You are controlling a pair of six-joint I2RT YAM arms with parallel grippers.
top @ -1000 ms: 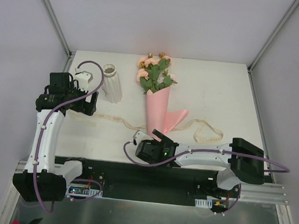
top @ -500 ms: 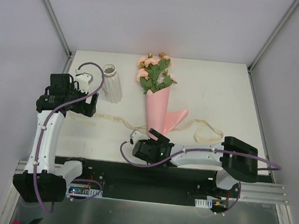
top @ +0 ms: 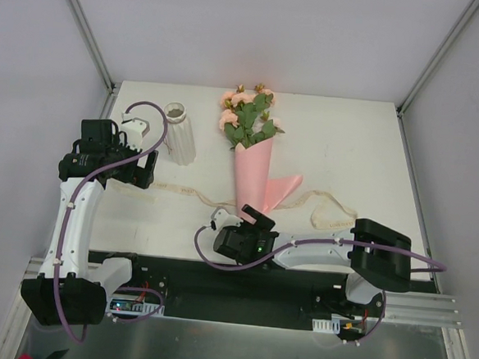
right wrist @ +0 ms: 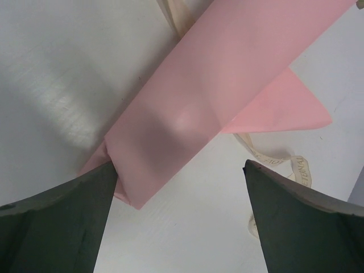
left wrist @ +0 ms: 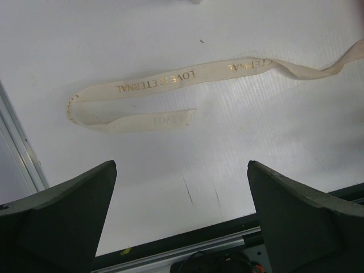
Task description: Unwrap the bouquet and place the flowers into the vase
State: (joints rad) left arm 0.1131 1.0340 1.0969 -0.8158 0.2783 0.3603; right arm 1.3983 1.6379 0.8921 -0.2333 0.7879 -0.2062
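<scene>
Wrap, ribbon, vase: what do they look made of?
Wrap: thin pink paper or matte film. It has crisp fold edges and a faint soft sheen.
Ribbon: cream, apparently fabric, with gold printed lettering. It lies limp, looped and twisted on the table.
Vase: white, ribbed, matte, probably ceramic. It is too small in the top view to rule out plastic.
</scene>
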